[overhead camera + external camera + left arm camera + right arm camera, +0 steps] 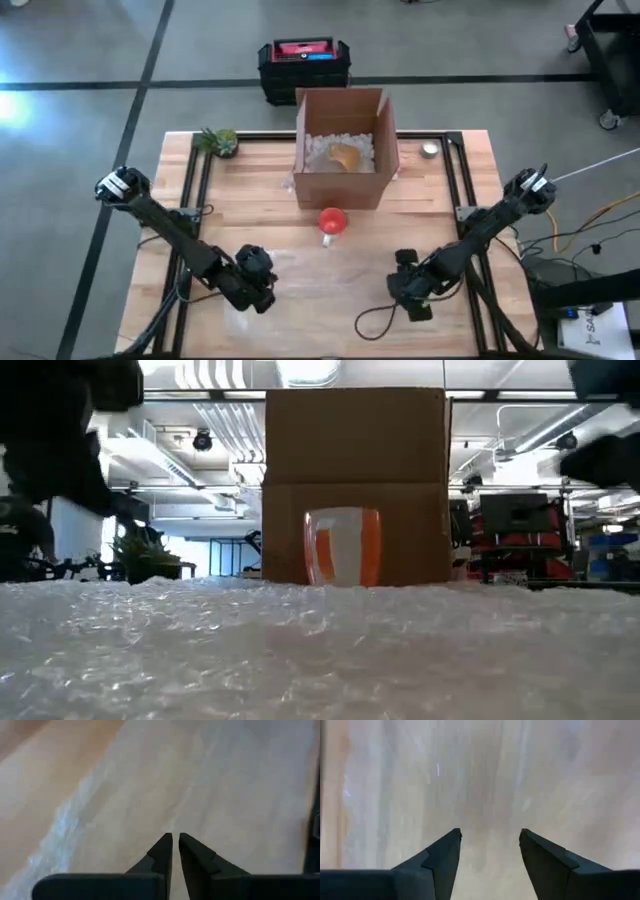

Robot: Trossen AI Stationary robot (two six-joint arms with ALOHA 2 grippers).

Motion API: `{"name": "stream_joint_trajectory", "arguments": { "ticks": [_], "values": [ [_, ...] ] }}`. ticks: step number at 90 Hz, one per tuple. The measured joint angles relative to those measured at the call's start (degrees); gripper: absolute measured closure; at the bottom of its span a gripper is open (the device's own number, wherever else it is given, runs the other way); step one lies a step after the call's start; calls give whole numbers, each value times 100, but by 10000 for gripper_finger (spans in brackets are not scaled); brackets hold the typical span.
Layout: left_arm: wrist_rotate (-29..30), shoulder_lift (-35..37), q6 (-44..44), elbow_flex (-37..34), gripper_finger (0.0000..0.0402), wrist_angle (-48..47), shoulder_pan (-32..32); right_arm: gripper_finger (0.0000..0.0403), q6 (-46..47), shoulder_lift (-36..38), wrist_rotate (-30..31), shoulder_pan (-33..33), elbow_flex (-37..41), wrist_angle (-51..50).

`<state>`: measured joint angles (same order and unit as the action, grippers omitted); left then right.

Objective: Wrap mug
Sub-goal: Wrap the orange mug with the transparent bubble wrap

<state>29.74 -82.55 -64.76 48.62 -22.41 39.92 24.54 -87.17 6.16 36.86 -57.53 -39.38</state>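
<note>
Crinkly bubble wrap (320, 650) fronts glossy orange mug (342, 547), cardboard box (355, 480) behind.

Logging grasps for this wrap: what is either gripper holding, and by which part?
Nothing is held. The left gripper is nearly shut on air above the bubble wrap; the right gripper is open.
</note>
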Motion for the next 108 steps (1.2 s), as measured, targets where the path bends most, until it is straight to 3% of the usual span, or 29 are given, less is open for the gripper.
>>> {"name": "stream_joint_trajectory", "arguments": {
  "ticks": [16, 29, 43, 58, 75, 91, 108],
  "values": [
    [567, -26, 480, 101, 381, 379, -7, 233, -2474, 3, 1463, -576, -687, 761],
    [607, -101, 515, 86, 381, 605, -9, 242, -3484, -337, 1443, -1513, -1158, 1228],
    [605, -137, 533, 86, 381, 640, -13, 248, -3727, -751, 680, -2444, -1517, 1152],
    [608, -122, 681, 86, 381, 651, -31, 254, -3779, -1245, -211, -3005, -1576, 904],
    [611, -113, 851, 83, 381, 658, -52, 282, -4105, -1698, -2, -3189, -1576, 668],
    [618, -113, 909, 75, 381, 651, -100, 385, -4256, -1765, -47, -3173, -1625, 576],
    [620, -110, 1011, 75, 381, 658, -137, 395, -4051, -1482, 178, -3005, -2083, -37]
  ]
}}
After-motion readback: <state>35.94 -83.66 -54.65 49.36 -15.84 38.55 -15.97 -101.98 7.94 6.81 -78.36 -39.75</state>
